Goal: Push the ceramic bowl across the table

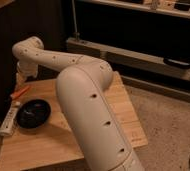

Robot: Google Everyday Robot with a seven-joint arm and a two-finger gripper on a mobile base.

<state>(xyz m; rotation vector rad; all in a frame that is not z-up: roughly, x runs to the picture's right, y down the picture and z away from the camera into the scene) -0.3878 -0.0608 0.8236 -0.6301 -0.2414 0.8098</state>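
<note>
The ceramic bowl (33, 113) is glossy black and shallow, and sits on the left part of the light wooden table (43, 146). My gripper (21, 79) hangs at the end of the white arm over the table's far left corner. It is above and behind the bowl and apart from it. My arm's large white link (90, 110) crosses the middle of the view and hides the centre of the table. The white cup and the black ridged block are hidden behind it.
An orange tool (20, 93) lies behind the bowl near the gripper. A white, remote-like object (9, 120) lies along the table's left edge beside the bowl. Dark cabinets and a shelf rail (138, 55) stand behind; speckled floor lies to the right.
</note>
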